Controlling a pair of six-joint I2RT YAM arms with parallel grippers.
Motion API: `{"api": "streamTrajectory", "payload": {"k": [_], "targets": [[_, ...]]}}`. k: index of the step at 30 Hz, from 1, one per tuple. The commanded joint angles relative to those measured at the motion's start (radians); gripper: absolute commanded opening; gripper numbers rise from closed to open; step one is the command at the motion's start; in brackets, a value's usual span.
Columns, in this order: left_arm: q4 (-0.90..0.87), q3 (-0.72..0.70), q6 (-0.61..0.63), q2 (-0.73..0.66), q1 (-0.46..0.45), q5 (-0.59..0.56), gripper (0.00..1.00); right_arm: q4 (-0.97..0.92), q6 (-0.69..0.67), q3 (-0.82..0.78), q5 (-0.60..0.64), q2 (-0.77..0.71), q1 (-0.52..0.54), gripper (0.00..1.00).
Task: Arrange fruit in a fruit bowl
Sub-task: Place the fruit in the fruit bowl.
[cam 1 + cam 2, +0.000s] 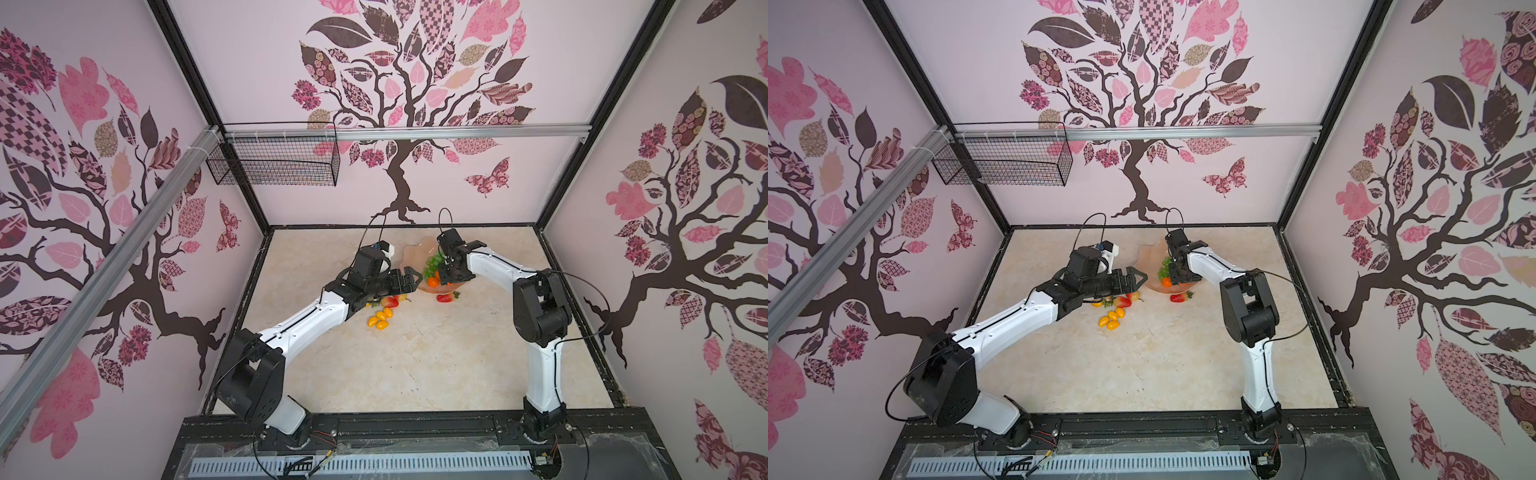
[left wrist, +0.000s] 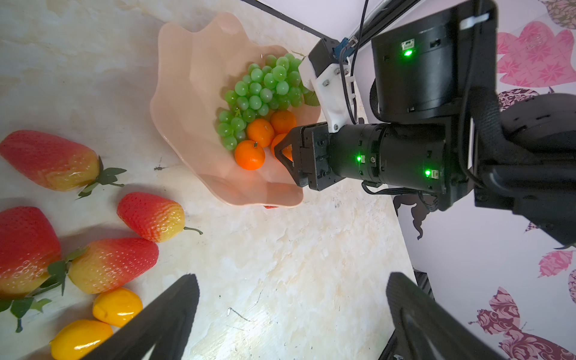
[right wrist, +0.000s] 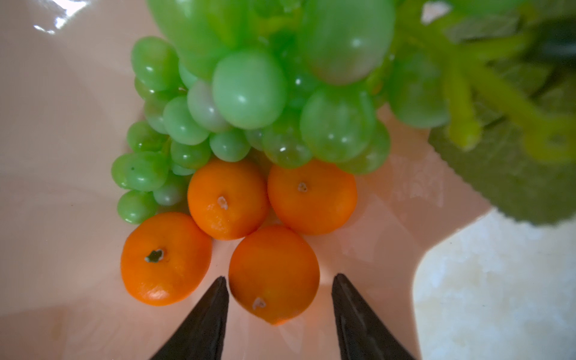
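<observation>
The peach-pink fruit bowl (image 1: 409, 251) (image 2: 187, 62) stands at the back middle of the table. It holds a green grape bunch (image 2: 261, 90) (image 3: 249, 90) and several tangerines (image 2: 249, 155) (image 3: 227, 199). My right gripper (image 3: 279, 276) (image 1: 449, 276) reaches down into the bowl, open, its fingers on either side of one tangerine (image 3: 274, 265), with a gap on one side. My left gripper (image 2: 293, 276) (image 1: 409, 280) hangs open and empty over bare table beside the bowl. Strawberries (image 2: 152, 216) (image 1: 390, 301) and yellow tomatoes (image 2: 117, 305) (image 1: 380, 318) lie on the table under the left arm.
One strawberry (image 1: 445, 297) (image 1: 1178, 297) lies on the table just in front of the bowl. A black wire basket (image 1: 274, 164) hangs on the back wall at the left. Patterned walls close in the table on three sides.
</observation>
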Motion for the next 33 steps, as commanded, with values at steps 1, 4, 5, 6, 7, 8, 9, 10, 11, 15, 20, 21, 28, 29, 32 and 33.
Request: {"api": "streamTrajectory", "payload": {"k": [1, 4, 5, 6, 7, 8, 9, 10, 11, 15, 20, 21, 28, 29, 32, 33], "targets": [[-0.014, 0.036, 0.029, -0.021, -0.001, 0.015, 0.98, -0.017, 0.01, 0.025, -0.029, -0.058, -0.002, 0.59], [-0.049, 0.05, 0.069, -0.028, -0.02, 0.004, 0.98, 0.023, 0.027, -0.022, -0.082, -0.142, -0.003, 0.6], [-0.058, 0.054, 0.082, -0.032, -0.032, -0.003, 0.98, 0.043, 0.033, -0.047, -0.103, -0.174, -0.003, 0.6], [-0.065, 0.056, 0.094, -0.034, -0.042, -0.009, 0.98, 0.069, 0.042, -0.079, -0.119, -0.211, -0.002, 0.6], [-0.07, 0.058, 0.103, -0.035, -0.051, -0.016, 0.98, 0.089, 0.054, -0.11, -0.124, -0.243, -0.002, 0.61], [-0.073, 0.057, 0.114, -0.037, -0.062, -0.023, 0.98, 0.11, 0.063, -0.143, -0.133, -0.277, -0.003, 0.61], [-0.075, 0.058, 0.125, -0.038, -0.072, -0.031, 0.98, 0.134, 0.069, -0.18, -0.139, -0.312, -0.003, 0.61], [-0.079, 0.059, 0.133, -0.034, -0.081, -0.037, 0.98, 0.151, 0.079, -0.211, -0.138, -0.343, -0.004, 0.61], [-0.083, 0.061, 0.141, -0.032, -0.089, -0.044, 0.98, 0.17, 0.093, -0.251, -0.144, -0.379, -0.008, 0.61], [-0.096, 0.075, 0.165, -0.009, -0.117, -0.055, 0.98, 0.278, 0.165, -0.417, -0.233, -0.513, -0.058, 0.6], [-0.122, 0.119, 0.192, 0.038, -0.142, -0.06, 0.98, 0.408, 0.248, -0.62, -0.334, -0.658, -0.131, 0.59], [-0.132, 0.132, 0.2, 0.051, -0.15, -0.064, 0.98, 0.419, 0.263, -0.65, -0.351, -0.68, -0.145, 0.59], [-0.215, 0.24, 0.253, 0.149, -0.218, -0.122, 0.98, 0.56, 0.407, -0.834, -0.586, -0.708, -0.286, 0.54], [-0.235, 0.264, 0.266, 0.167, -0.227, -0.131, 0.98, 0.584, 0.426, -0.853, -0.611, -0.701, -0.3, 0.54], [-0.293, 0.325, 0.292, 0.215, -0.256, -0.157, 0.98, 0.633, 0.457, -0.878, -0.647, -0.67, -0.314, 0.53], [-0.303, 0.34, 0.299, 0.226, -0.263, -0.166, 0.98, 0.645, 0.467, -0.882, -0.657, -0.656, -0.316, 0.52]]}}
